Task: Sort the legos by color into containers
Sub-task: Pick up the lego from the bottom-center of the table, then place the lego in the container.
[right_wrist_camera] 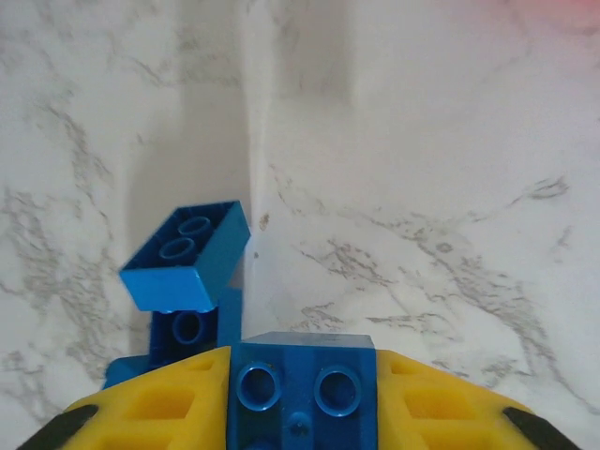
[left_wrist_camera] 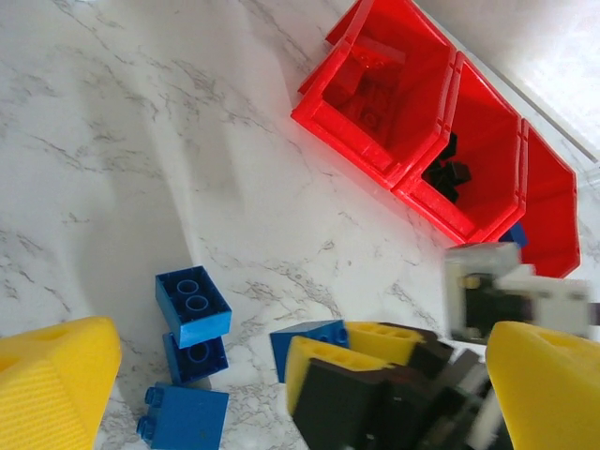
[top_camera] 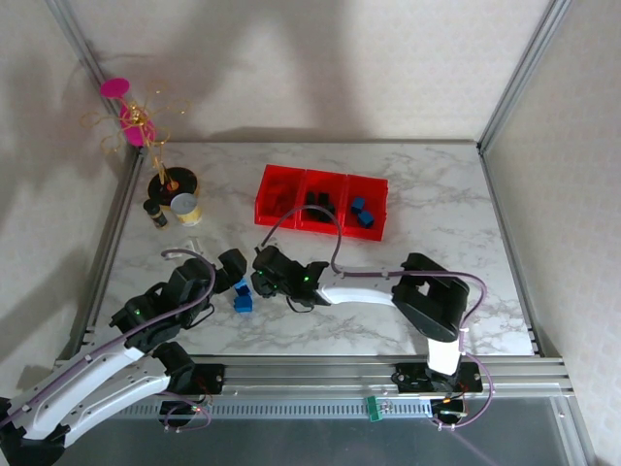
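Blue lego (right_wrist_camera: 298,384) (2 studs wristward) spans clenched right fingers (right_wrist_camera: 169,412) lengthwise; left fingers (left_wrist_camera: 56,375) released.

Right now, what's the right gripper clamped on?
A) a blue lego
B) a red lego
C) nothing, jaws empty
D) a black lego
A: in the right wrist view the right gripper is shut on a blue lego, whose two studs face the camera.

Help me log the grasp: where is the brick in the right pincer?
Right wrist view, bottom centre: the blue brick sits clamped in the right pincer, just right of a pile of loose blue bricks.
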### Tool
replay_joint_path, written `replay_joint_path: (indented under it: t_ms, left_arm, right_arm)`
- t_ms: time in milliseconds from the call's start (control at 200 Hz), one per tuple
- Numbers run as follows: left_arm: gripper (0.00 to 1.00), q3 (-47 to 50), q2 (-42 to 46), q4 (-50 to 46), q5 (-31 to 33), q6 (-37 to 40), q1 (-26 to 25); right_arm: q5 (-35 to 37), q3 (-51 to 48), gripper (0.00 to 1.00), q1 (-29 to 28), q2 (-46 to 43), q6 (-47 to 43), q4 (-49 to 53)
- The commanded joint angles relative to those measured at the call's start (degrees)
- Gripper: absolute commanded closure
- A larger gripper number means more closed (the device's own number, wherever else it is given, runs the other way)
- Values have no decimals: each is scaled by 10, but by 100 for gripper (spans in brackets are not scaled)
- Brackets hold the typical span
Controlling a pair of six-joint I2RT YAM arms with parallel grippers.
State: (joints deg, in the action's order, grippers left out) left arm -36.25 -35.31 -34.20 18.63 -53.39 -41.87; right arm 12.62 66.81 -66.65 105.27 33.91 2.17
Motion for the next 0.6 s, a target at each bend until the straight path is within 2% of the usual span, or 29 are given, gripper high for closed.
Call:
replay_joint_path:
  t_ms: [0, 325, 596]
  left_arm:
    - [0, -16, -13, 25, -23, 4, 3]
    - [0, -39, -97, 110, -89, 44, 1]
    - [0, -72, -190, 162, -131, 77, -2]
  right_arm:
    - [23, -18, 76, 24, -57, 9, 24]
    - [66, -56, 73, 130, -157, 12, 80]
    - [95, -61, 72, 262, -160, -14, 81]
